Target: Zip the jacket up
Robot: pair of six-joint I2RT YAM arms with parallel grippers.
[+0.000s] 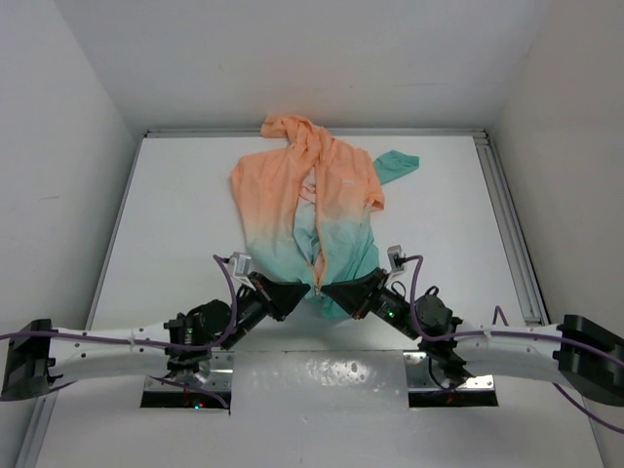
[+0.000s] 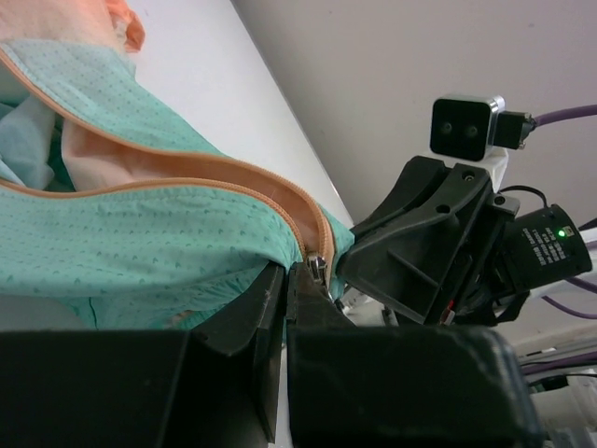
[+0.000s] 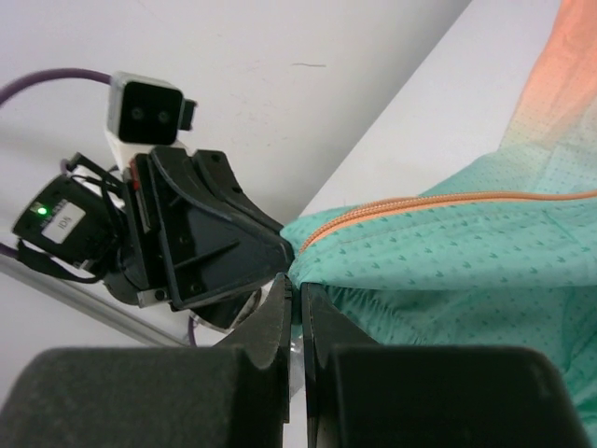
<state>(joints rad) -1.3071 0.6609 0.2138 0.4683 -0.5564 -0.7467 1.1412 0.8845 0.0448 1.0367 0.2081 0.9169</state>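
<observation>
The jacket point(image 1: 292, 195) lies on the white table point(image 1: 175, 214), with its peach hood far and its teal hem near, held up off the table. Its front zipper point(image 1: 318, 255) is open above the slider point(image 2: 318, 267), and the two orange tapes spread apart from there. My left gripper point(image 1: 298, 293) is shut on the teal hem just left of the slider, as the left wrist view point(image 2: 287, 272) shows. My right gripper point(image 1: 336, 291) is shut on the hem just right of the zipper's lower end, as the right wrist view point(image 3: 298, 281) shows. The two grippers nearly touch.
A teal cuff point(image 1: 398, 164) sticks out to the jacket's far right. White walls enclose the table on three sides, and a metal rail point(image 1: 507, 224) runs along the right edge. Purple cables point(image 1: 226, 283) loop off both arms.
</observation>
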